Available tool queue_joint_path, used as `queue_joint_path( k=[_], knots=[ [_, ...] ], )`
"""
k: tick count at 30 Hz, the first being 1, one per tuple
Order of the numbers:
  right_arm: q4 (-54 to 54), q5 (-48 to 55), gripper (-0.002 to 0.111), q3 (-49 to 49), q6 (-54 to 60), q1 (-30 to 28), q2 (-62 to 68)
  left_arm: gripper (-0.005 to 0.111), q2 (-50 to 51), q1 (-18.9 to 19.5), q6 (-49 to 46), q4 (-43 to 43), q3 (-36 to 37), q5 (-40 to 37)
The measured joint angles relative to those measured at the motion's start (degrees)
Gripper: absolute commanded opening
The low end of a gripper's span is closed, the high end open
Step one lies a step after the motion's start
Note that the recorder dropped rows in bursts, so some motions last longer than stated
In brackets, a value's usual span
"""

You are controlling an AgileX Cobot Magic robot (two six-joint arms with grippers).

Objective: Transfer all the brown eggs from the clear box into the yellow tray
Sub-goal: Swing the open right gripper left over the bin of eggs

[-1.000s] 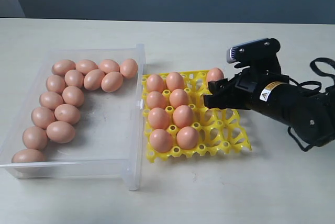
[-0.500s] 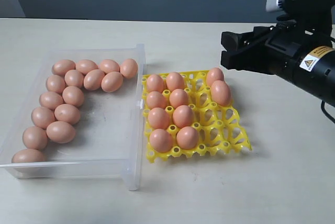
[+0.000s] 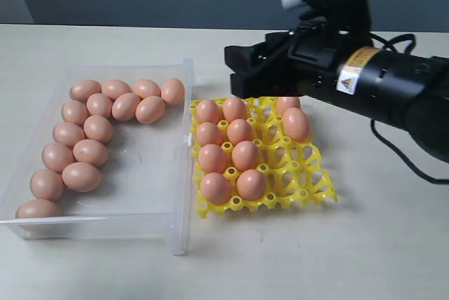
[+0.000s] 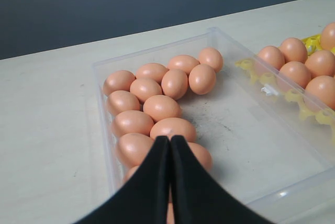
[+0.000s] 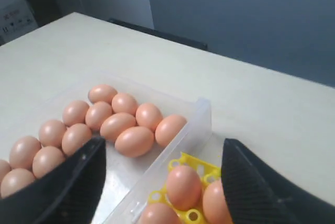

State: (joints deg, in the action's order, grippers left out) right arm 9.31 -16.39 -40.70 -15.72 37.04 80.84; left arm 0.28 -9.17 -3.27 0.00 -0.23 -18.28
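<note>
while the right gripper point(image 3: 237, 70) hangs in the air over the far edge of the yellow tray point(image 3: 309, 182), its black jaws are spread wide with nothing between them, tips pointing toward the clear box point(image 3: 184, 174). in the right wrist view you look out between its two fingers point(image 5: 73, 182) onto the far end of the box and a corner of the tray. the tray sits on the pale table point(image 3: 351, 258) just beside the box, touching or nearly touching its right wall. i count ten brown eggs point(image 3: 245, 155) seated in the tray: the two columns nearest the box are full, and two more sit at the far end of the third column, one of them half hidden behind the arm. the rest of the cups are bare. the box holds about fifteen more eggs, bunched in an l shape along its far wall and its left wall, so the middle and right part of its floor is bare plastic. the left gripper point(image 4: 169, 139) only shows in its own wrist view, where its dark fingers are pressed flat together with nothing in them, hovering above the near end of the box over the eggs along that left wall.
</note>
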Motion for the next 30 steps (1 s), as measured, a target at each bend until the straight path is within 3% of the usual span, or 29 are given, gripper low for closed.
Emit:
queue_joint_path(
  k=[14,25,30],
  knots=[
    [4.8,29.0,0.057,-33.9,0.4,9.6,26.9,0.0,0.0,0.0,0.0,0.0,0.0,0.0],
    [-8.2,40.6,0.057,-57.5,2.8,12.2,46.7,0.0,0.0,0.0,0.0,0.0,0.0,0.0],
    [-9.3,45.6,0.057,-66.2,0.0,12.2,53.0,0.0,0.0,0.0,0.0,0.0,0.0,0.0]
  ],
)
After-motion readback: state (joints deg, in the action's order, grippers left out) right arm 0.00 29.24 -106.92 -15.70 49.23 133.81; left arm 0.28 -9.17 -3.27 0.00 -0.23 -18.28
